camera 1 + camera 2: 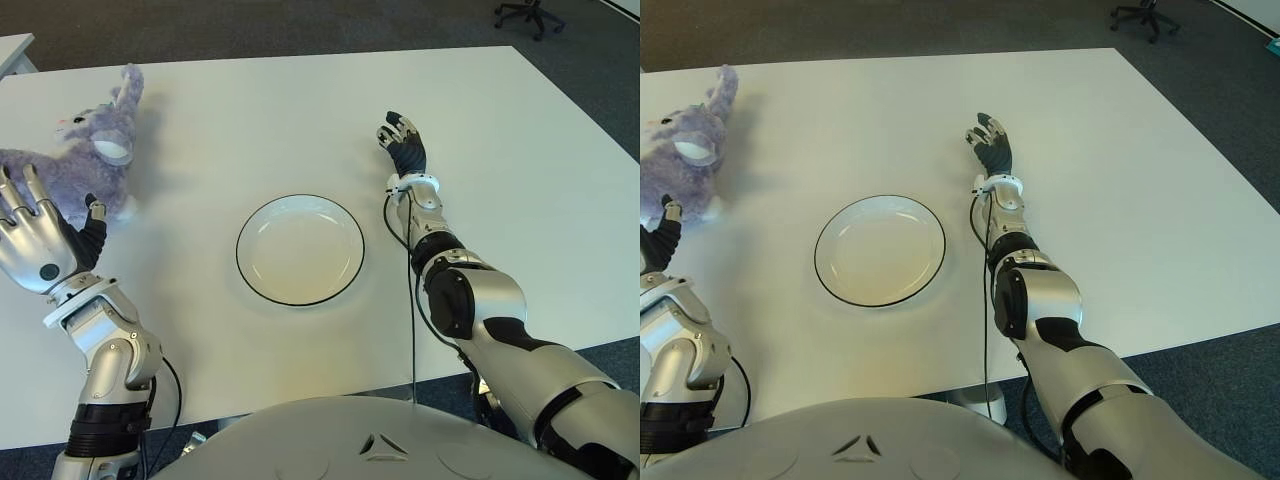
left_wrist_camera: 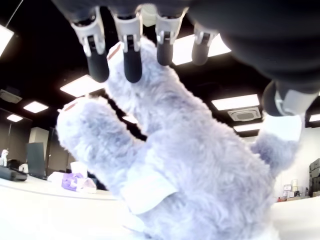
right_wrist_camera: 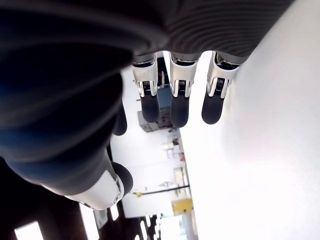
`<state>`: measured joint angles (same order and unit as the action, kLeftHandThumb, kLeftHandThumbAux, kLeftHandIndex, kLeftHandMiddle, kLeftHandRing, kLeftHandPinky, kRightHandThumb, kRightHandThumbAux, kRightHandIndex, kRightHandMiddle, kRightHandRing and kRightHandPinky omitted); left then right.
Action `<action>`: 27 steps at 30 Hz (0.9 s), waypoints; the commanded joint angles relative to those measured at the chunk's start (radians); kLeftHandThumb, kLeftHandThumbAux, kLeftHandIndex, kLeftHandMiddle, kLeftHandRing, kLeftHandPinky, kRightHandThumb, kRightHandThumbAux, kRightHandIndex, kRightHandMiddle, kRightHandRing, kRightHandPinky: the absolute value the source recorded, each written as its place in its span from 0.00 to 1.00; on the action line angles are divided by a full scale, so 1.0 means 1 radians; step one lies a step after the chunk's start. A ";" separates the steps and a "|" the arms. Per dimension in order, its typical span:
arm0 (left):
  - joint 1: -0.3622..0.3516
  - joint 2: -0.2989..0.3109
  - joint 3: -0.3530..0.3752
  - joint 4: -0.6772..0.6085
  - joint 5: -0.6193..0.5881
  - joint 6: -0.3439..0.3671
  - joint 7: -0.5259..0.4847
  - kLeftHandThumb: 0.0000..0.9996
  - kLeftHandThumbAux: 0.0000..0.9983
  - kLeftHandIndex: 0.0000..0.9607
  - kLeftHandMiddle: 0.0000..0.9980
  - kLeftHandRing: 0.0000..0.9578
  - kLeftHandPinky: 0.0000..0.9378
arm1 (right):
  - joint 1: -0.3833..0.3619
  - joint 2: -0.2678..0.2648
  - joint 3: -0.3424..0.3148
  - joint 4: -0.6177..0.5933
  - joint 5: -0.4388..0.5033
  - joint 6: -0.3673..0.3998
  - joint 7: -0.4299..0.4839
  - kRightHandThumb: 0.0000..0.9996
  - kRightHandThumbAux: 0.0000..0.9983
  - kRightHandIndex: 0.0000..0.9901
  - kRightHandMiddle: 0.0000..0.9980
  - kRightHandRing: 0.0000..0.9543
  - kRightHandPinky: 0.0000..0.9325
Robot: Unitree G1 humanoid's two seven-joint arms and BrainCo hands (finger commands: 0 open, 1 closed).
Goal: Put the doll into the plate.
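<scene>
A purple plush doll [image 1: 95, 155] with long ears lies on the white table [image 1: 260, 110] at the far left. My left hand [image 1: 38, 232] is right in front of it, fingers spread and open, palm toward the doll; the left wrist view shows the doll [image 2: 190, 170] filling the space just beyond the fingertips [image 2: 131, 60], with no grasp. The white plate [image 1: 300, 249] with a dark rim sits empty at the table's middle. My right hand [image 1: 403, 143] lies open to the right of the plate, holding nothing.
A black cable [image 1: 411, 300] runs along my right forearm to the table's near edge. An office chair base [image 1: 530, 15] stands on the dark carpet beyond the far right corner. Another table's corner [image 1: 15, 50] shows at the far left.
</scene>
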<state>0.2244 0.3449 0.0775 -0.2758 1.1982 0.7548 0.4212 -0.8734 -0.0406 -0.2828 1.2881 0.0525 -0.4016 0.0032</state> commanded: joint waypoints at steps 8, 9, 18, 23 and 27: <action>0.009 -0.013 0.005 0.005 0.021 0.026 -0.032 0.38 0.26 0.00 0.04 0.06 0.05 | 0.053 0.004 -0.010 0.042 0.009 0.072 -0.002 0.56 0.83 0.15 0.11 0.12 0.17; 0.009 -0.013 0.005 0.006 0.021 0.027 -0.033 0.39 0.26 0.00 0.04 0.06 0.05 | 0.053 0.004 -0.011 0.042 0.009 0.073 -0.002 0.56 0.82 0.15 0.11 0.12 0.16; 0.012 0.000 0.007 0.001 0.028 0.041 -0.064 0.38 0.26 0.02 0.03 0.03 0.01 | 0.054 0.004 -0.012 0.043 0.006 0.065 -0.014 0.57 0.79 0.17 0.13 0.14 0.19; 0.011 0.010 0.009 0.007 0.034 0.037 -0.081 0.38 0.26 0.03 0.03 0.02 0.00 | 0.056 0.005 -0.013 0.042 0.007 0.058 -0.017 0.58 0.78 0.18 0.13 0.14 0.19; 0.012 0.026 0.012 0.016 0.031 0.017 -0.087 0.38 0.27 0.03 0.03 0.01 0.00 | 0.055 0.005 -0.016 0.042 0.010 0.060 -0.016 0.59 0.79 0.18 0.14 0.14 0.19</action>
<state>0.2248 0.3526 0.0895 -0.2731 1.2156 0.7839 0.3566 -0.8744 -0.0426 -0.2894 1.2881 0.0549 -0.3993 0.0013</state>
